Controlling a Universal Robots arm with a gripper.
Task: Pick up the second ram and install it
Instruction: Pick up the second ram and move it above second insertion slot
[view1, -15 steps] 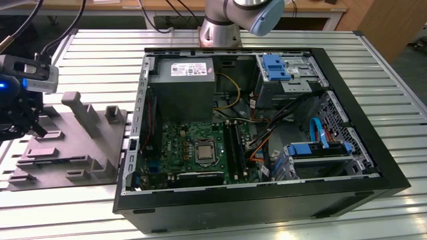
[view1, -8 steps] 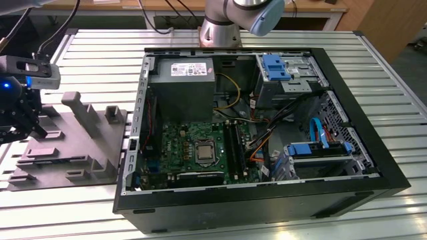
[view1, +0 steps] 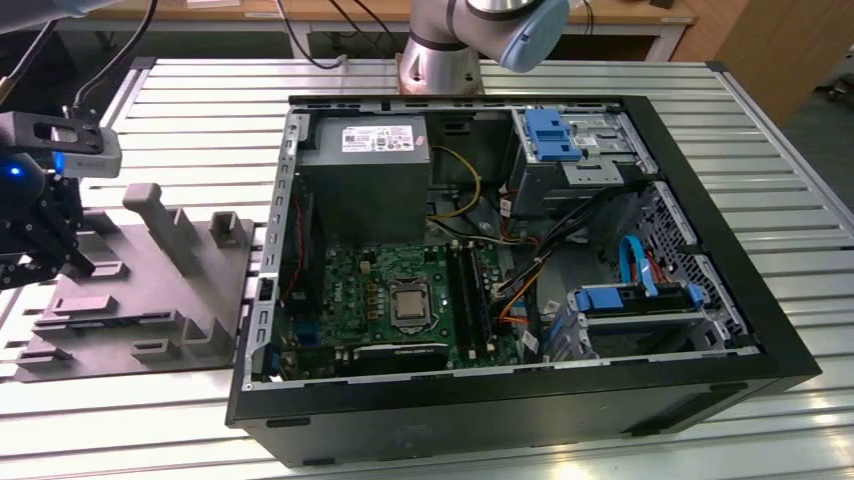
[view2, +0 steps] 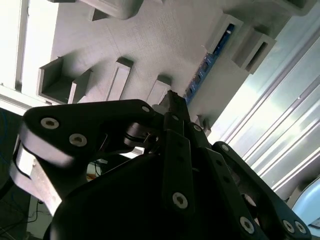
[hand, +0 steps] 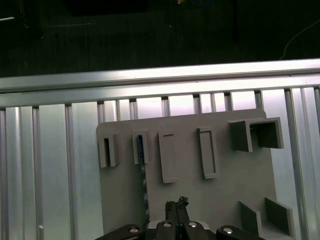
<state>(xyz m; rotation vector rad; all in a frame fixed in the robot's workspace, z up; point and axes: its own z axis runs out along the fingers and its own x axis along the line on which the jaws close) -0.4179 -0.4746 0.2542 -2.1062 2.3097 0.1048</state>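
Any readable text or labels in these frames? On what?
White label on the grey power supply: printed, too small to read.
Green motherboard: markings too small to read.
Memory stick in the grey holder: nothing legible.
No other readable text.

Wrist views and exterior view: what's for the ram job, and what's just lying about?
For the job: thin dark-blue ram strip; black tool; grey slotted plastic holder; green motherboard.
Just there: grey metal power-supply box; blue plastic drive bracket; slatted metal table.
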